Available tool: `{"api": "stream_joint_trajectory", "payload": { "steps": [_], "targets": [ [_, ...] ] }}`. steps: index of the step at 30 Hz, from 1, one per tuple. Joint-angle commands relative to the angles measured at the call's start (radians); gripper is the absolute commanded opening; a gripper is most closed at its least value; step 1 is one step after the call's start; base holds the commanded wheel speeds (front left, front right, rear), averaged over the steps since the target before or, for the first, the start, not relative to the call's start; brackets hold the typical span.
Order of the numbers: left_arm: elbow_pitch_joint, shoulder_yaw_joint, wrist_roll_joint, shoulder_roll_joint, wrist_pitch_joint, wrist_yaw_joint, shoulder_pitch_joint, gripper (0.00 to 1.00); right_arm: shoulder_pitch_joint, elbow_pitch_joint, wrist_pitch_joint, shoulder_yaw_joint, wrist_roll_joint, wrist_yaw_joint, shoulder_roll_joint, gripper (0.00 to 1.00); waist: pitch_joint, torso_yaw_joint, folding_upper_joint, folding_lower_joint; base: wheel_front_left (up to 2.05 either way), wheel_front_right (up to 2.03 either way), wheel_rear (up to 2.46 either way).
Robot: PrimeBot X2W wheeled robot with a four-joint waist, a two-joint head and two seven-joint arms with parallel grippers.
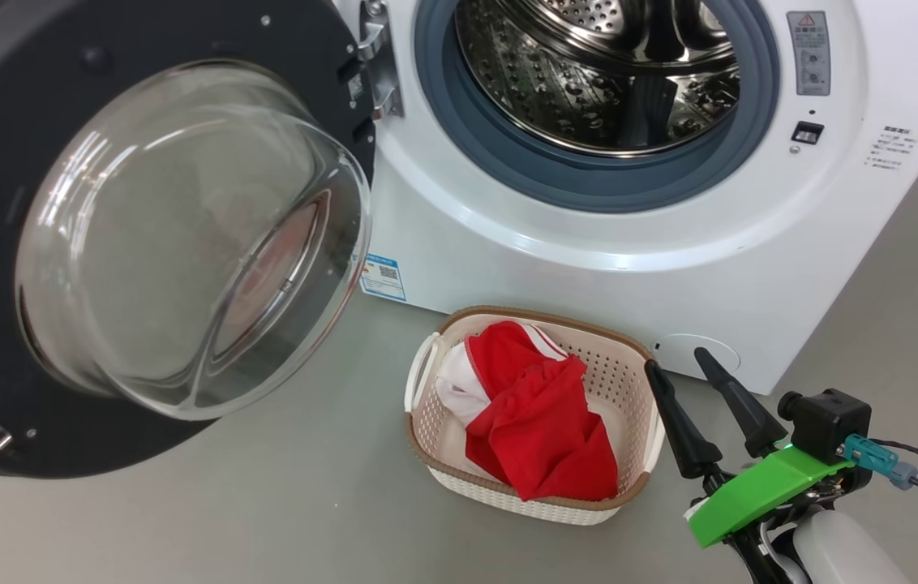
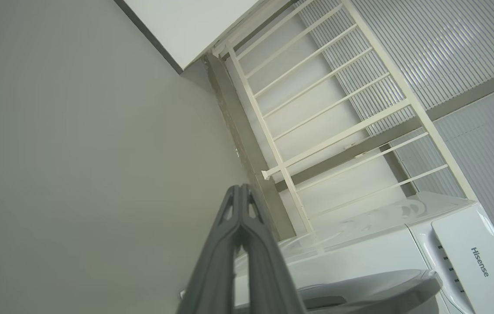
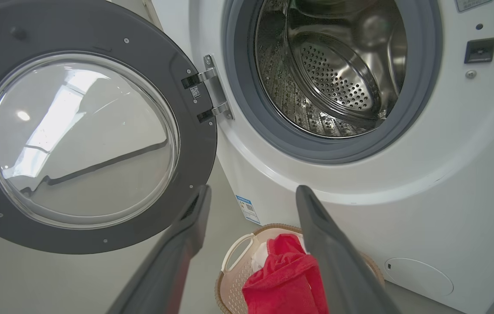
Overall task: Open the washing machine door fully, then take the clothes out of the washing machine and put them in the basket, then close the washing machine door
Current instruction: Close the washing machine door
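1. Clothes [image 1: 536,422] lie bunched in the basket [image 1: 540,318], just in front of the washer [image 1: 589,268].
2. As far as you can see into the drum [image 1: 589,73], it looks empty, so unloading seems done.
3. The door [image 1: 183,243] stands swung wide to the left on its hinge [image 1: 378,77]; closing it is the step in hand.
4. Your right gripper [image 1: 678,359] is spread wide and empty, just right of the basket. Your left gripper [image 2: 240,188] is pressed together on nothing.
5. Next, reach behind the door's far edge and push it round until it shuts.
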State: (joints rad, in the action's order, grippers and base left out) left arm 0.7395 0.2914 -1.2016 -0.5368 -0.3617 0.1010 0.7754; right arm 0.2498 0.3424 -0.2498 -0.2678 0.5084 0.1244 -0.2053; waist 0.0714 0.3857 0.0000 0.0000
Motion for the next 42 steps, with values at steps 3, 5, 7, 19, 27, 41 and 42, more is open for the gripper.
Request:
{"api": "stream_joint_trajectory", "payload": {
  "steps": [3,5,7,19,27,41,42],
  "targets": [
    [0.0,0.019,-0.014,-0.066,-0.028,-0.008,0.042,0.0,0.03,-0.028,-0.012,-0.013,-0.005,0.006,-0.002,1.0,0.007,-0.01,0.0,0.0,0.0,0.0,0.0],
    [0.014,0.014,-0.018,-0.067,-0.05,-0.004,0.049,0.0,0.032,-0.029,-0.012,-0.012,-0.006,0.006,-0.003,1.0,0.009,-0.015,0.0,0.0,0.0,0.0,0.0],
    [0.025,0.004,-0.021,-0.067,-0.076,0.0,0.053,0.0,0.034,-0.03,-0.012,-0.011,-0.006,0.006,-0.005,1.0,0.011,-0.019,0.0,0.0,0.0,0.0,0.0],
    [0.024,-0.033,-0.035,-0.053,-0.184,0.002,0.038,0.0,0.04,-0.031,-0.012,-0.005,-0.007,0.006,-0.007,1.0,0.02,-0.033,0.0,0.0,0.0,0.0,0.0],
    [-0.023,-0.049,-0.063,-0.043,-0.287,0.021,0.01,0.0,0.036,-0.026,-0.012,0.002,-0.007,0.006,0.0,1.0,0.013,-0.036,0.0,0.0,0.0,0.0,0.0],
    [-0.204,-0.085,-0.129,-0.021,-0.501,0.035,-0.094,0.0,0.021,-0.027,-0.012,0.006,-0.004,0.006,0.009,1.0,-0.01,-0.033,0.0,0.0,0.0,0.0,0.0],
    [-0.227,-0.088,-0.137,-0.019,-0.522,0.039,-0.106,0.0,0.02,-0.027,-0.012,0.006,-0.004,0.006,0.009,1.0,-0.012,-0.033,0.0,0.0,0.0,0.0,0.0]
  ]
}}
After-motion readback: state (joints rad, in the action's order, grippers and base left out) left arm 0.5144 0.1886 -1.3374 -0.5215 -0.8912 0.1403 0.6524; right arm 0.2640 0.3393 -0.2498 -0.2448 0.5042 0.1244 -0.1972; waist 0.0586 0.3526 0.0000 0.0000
